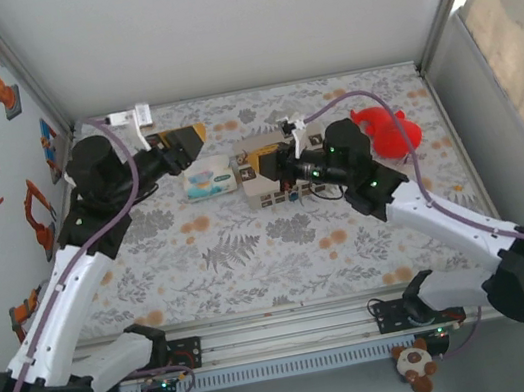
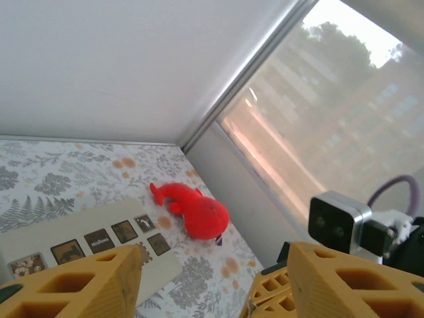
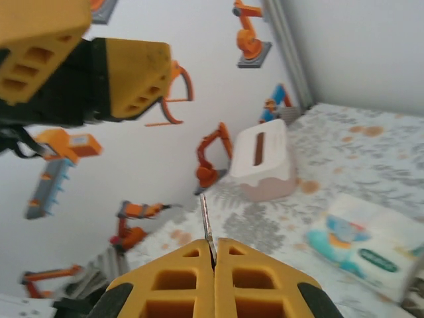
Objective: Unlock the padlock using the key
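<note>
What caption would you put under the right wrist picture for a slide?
The right fingers pinch a thin key, the left fingers hovering ahead, a white tissue box beyond.

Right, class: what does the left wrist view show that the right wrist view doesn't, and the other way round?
Of the two, the left wrist view alone has the red plush toy, the card of picture tiles and the window. The right wrist view alone has the key, pinched in the shut right gripper, plus the tissue box, the wipes packet and the robot stickers on the wall. Both share the floral tablecloth and the open left gripper.
</note>
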Motion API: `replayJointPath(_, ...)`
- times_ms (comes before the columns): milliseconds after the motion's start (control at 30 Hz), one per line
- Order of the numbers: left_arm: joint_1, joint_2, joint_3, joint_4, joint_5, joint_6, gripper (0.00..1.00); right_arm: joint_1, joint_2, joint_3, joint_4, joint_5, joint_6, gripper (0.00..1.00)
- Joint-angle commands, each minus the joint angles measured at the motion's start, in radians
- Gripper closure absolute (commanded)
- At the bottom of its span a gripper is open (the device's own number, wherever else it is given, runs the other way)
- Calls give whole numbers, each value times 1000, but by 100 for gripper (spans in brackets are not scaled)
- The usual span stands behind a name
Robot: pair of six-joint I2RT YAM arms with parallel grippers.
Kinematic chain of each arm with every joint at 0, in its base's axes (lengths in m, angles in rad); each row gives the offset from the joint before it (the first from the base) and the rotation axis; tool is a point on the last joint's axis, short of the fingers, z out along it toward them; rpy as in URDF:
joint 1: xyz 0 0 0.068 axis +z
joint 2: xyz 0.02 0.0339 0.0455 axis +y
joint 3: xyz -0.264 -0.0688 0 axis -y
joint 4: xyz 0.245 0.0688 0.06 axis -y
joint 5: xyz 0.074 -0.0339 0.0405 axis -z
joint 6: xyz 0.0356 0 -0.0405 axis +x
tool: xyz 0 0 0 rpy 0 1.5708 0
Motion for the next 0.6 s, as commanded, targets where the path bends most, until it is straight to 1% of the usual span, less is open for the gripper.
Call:
replayJointPath(0,4,-28,62,-167,-33,-101,38,41,-66,65,-309,256,-393,100)
replayJointPath(67,4,-16,96,-270,-56,-180,37,78,-92,58,-326,380,-535,100)
replayJointPath(133,8,0,108,-319,-54,-302,37,125,-112,44,-312,510,-706,100)
replayJointPath(167,9,5,104,-310,-42,-357,38,140,-115,38,-300,546,-757,100)
replayJointPath(233,8,16,82,-240,-1,-479,38,176,-119,20,-260,619,-894,100)
replayJointPath(333,2,32,55,-150,18,-607,40,221,-108,-1,-190,724,-1060,100)
replayJointPath(500,-43,69,49,-151,8,-739,42,238,-65,-3,-131,790,-1231,100)
replayJointPath(567,-72,88,53,-147,1,-775,43,241,-51,3,-117,787,-1268,100)
